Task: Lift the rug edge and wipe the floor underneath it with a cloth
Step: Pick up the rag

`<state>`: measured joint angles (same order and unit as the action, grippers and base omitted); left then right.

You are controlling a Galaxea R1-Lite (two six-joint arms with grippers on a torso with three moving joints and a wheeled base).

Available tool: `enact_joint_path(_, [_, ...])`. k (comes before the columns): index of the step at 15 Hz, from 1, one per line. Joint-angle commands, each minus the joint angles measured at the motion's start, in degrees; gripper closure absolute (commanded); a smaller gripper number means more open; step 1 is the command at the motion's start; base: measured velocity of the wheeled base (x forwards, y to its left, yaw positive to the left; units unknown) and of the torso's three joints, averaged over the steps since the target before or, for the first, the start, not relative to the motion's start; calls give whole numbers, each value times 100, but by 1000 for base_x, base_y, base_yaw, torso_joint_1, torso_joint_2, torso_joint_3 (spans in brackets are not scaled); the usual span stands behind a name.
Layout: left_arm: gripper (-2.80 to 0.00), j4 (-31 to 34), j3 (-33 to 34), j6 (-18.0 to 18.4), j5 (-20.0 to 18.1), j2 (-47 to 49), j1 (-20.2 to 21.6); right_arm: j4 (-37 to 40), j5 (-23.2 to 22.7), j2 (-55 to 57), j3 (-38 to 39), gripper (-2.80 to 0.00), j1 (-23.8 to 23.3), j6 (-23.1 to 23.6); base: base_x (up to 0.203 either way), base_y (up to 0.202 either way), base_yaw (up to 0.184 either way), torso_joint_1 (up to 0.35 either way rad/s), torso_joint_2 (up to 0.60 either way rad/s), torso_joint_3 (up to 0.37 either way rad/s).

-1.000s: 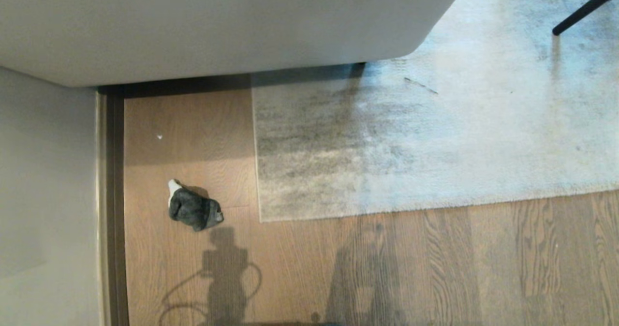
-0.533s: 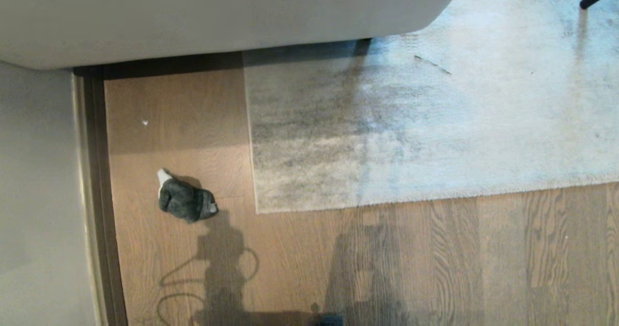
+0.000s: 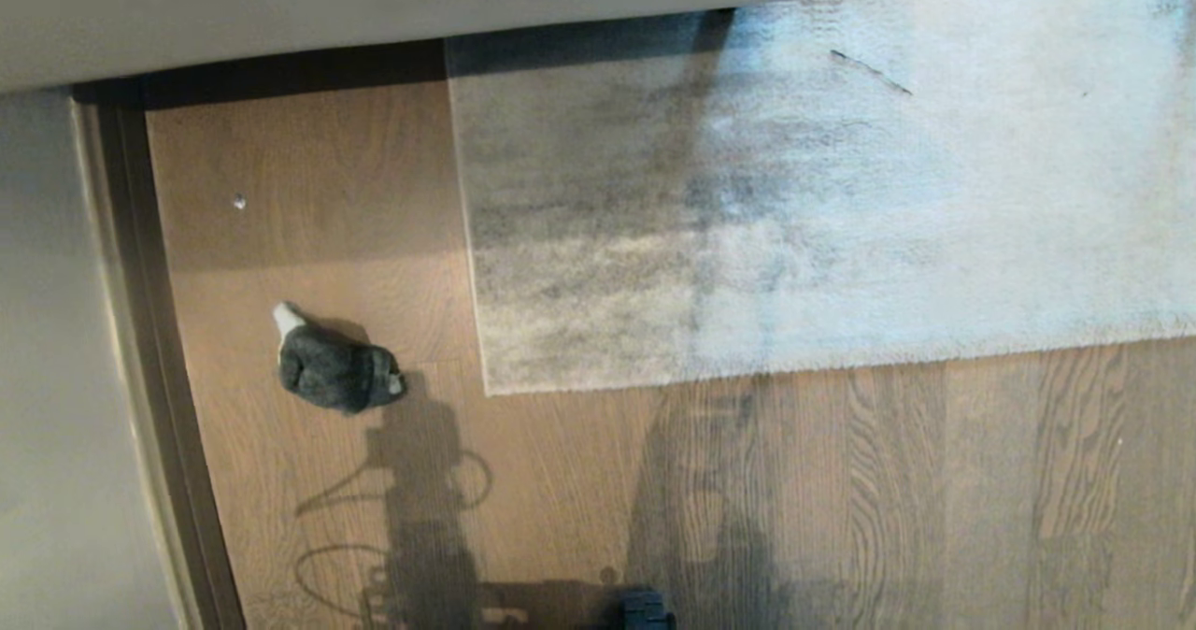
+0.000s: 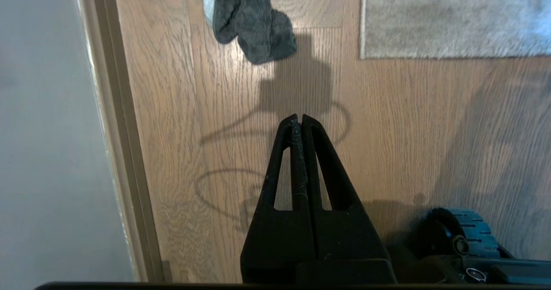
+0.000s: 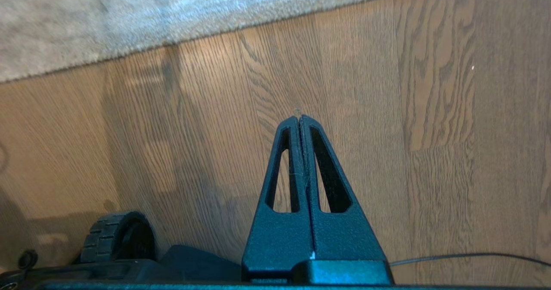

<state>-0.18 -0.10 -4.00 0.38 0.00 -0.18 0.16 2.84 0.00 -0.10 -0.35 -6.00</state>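
Note:
The mottled grey rug lies flat; its rug edge (image 3: 747,373) runs along the near side to a corner (image 3: 486,392), also seen in the left wrist view (image 4: 361,57) and as a border in the right wrist view (image 5: 215,29). The dark fuzzy cloth (image 3: 332,373) with a white tag sits on the brown plank floor (image 3: 561,480) left of that corner, and shows in the left wrist view (image 4: 254,21). My left gripper (image 4: 299,118) hangs shut and empty above the floor, short of the cloth. My right gripper (image 5: 299,118) is shut and empty over bare planks near the rug's border.
A pale sofa or cushion edge (image 3: 374,4) overhangs the far side. A wall (image 3: 47,378) with a dark skirting strip (image 3: 149,331) bounds the left. My base's wheel (image 4: 456,234) shows near the bottom, and a thin cable (image 5: 473,255) lies on the floor at right.
The whole head view has shifted: cloth, rug and sofa edge slid upward and leftward in the picture as the camera tilted down. Nothing on the floor moved.

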Motion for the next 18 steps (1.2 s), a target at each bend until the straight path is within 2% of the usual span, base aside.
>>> enact_joint_path(1, [0,1,1,-22,3,0,1,2,6,0,1,0,0,2,0,0,0,2,5,-193])
enact_joint_path(9, [0,1,1,-22,5,0,1,2,6,0,1,0,0,2,0,0,0,4,2,-183])
enact_joint_path(18, [0,1,1,-40,33,0,1,2,4,0,1,0,0,2,0,0,0,1,1,-11])
